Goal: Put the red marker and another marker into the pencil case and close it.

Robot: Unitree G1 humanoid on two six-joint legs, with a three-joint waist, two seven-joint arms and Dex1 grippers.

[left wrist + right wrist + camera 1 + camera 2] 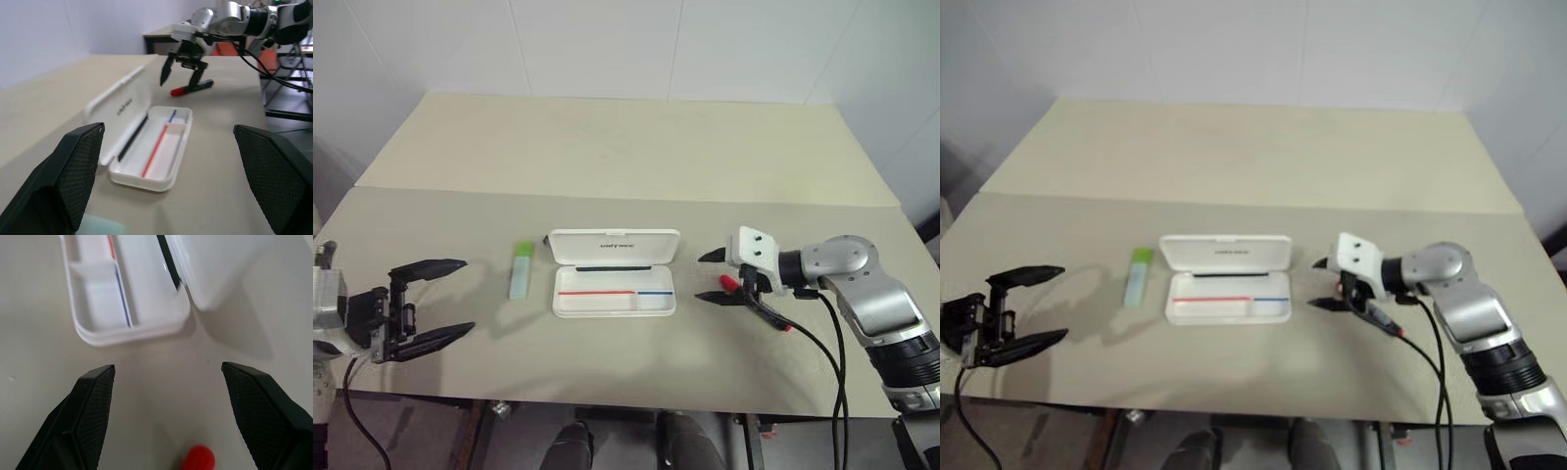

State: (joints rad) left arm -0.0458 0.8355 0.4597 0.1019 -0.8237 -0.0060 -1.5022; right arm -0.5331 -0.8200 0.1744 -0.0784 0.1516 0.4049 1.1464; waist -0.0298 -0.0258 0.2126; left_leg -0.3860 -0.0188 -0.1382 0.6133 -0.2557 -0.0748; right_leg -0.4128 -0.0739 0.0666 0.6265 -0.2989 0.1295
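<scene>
Quick count of what's on the table (607,176): one white pencil case (615,273), sitting open, so that's one lid and one tray. Inside the tray there's one red line and one blue line. Markers: two total, one pale green marker (521,269) with a lime cap and one red marker (191,87) with a black barrel. Grippers: two, the left gripper (435,302) and the right gripper (716,275), each with two black fingers, so four fingers overall.
</scene>
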